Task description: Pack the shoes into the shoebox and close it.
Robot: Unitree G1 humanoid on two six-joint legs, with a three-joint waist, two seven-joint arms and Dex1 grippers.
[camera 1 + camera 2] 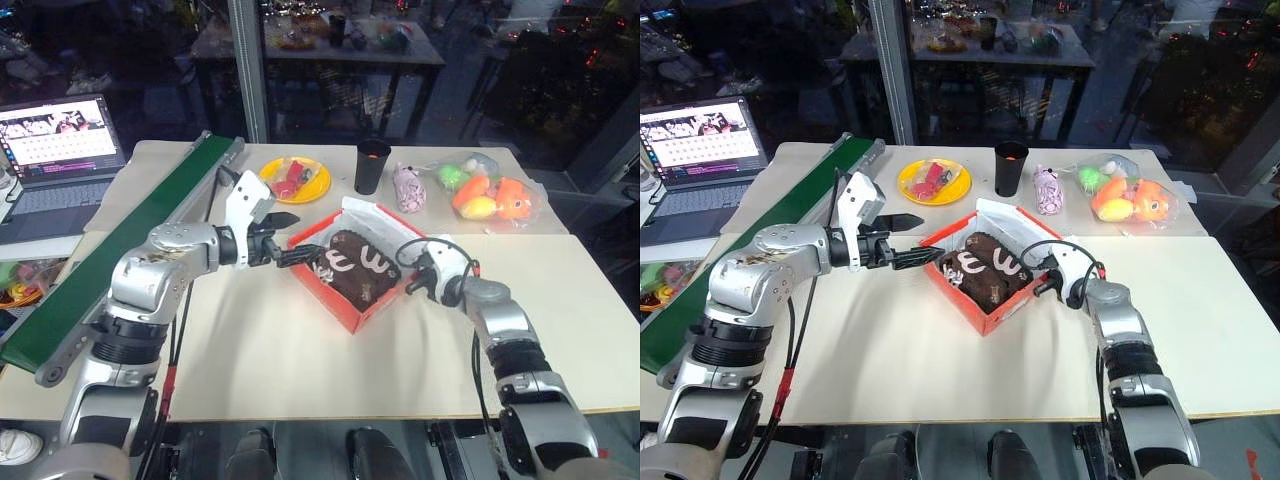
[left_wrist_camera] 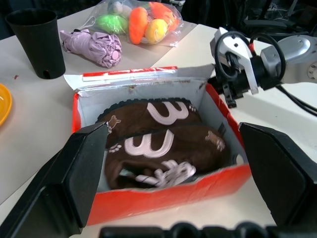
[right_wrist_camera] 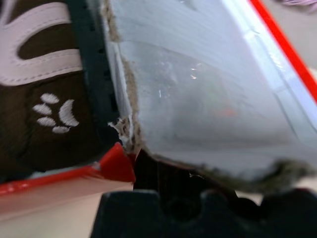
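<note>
The red shoebox [image 1: 345,305] stands open in the middle of the table, its white-lined lid [image 1: 372,212] folded back on the far side. Both dark brown shoes [image 1: 358,265] lie inside, side by side, their pale curved marks up and cream laces [image 2: 166,173] toward the near wall. My left gripper [image 1: 306,236] hovers open at the box's left end, and in the left wrist view its fingers [image 2: 74,173] spread wider than the box. My right gripper [image 1: 411,284] is shut, empty, close against the box's right side by a torn white flap [image 3: 198,99].
Behind the box stand a yellow plate [image 1: 295,180] with red bits, a black cup [image 1: 371,165], a lilac bundle [image 1: 407,187] and a clear bag of toy fruit [image 1: 488,196]. A green conveyor [image 1: 130,250] runs along the left, with a laptop [image 1: 60,150] beyond it.
</note>
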